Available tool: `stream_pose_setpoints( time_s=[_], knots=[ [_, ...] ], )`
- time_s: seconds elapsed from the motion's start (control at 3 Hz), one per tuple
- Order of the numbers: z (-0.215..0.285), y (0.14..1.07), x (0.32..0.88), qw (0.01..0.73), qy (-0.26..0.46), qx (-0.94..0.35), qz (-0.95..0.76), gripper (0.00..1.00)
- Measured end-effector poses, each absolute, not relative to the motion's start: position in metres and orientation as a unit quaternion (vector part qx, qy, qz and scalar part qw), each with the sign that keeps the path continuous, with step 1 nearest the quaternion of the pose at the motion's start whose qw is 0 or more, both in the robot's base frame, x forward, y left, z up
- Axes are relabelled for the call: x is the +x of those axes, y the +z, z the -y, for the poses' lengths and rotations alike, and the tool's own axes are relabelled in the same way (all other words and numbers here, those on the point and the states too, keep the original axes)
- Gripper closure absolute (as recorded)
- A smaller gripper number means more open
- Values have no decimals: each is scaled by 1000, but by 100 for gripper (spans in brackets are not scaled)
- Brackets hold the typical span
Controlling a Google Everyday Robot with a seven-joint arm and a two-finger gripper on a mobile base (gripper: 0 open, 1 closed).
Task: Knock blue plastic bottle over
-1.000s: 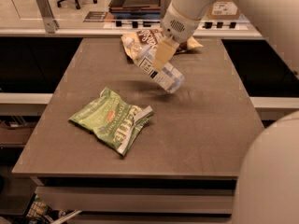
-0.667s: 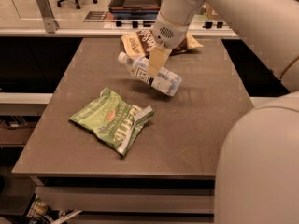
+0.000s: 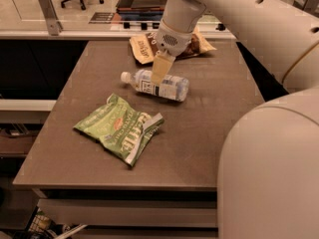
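Observation:
The blue plastic bottle (image 3: pixel 172 86) lies on its side in the middle of the brown table (image 3: pixel 209 133). Its white cap points left and its white label faces up. My gripper (image 3: pixel 160 69) hangs from the white arm directly over the bottle's middle, touching or just above it, and covers part of the label.
A green snack bag (image 3: pixel 119 128) lies flat in front of and to the left of the bottle. A brown snack bag (image 3: pixel 144 48) lies at the table's far edge, behind the gripper. My white arm and body fill the right side of the view.
The bottle has gone from tilted to lying flat on its side, cap to the left. My gripper has moved a little left and down with it.

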State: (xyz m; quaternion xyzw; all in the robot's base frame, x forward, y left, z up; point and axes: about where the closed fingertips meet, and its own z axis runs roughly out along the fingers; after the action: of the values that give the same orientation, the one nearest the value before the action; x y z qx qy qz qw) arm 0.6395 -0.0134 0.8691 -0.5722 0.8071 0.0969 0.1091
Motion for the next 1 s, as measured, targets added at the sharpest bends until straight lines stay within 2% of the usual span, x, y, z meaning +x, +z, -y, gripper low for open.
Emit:
stream_pose_setpoints(
  time_s=[1.0],
  knots=[
    [12,869,640,110,97,-572,-807,13]
  ],
)
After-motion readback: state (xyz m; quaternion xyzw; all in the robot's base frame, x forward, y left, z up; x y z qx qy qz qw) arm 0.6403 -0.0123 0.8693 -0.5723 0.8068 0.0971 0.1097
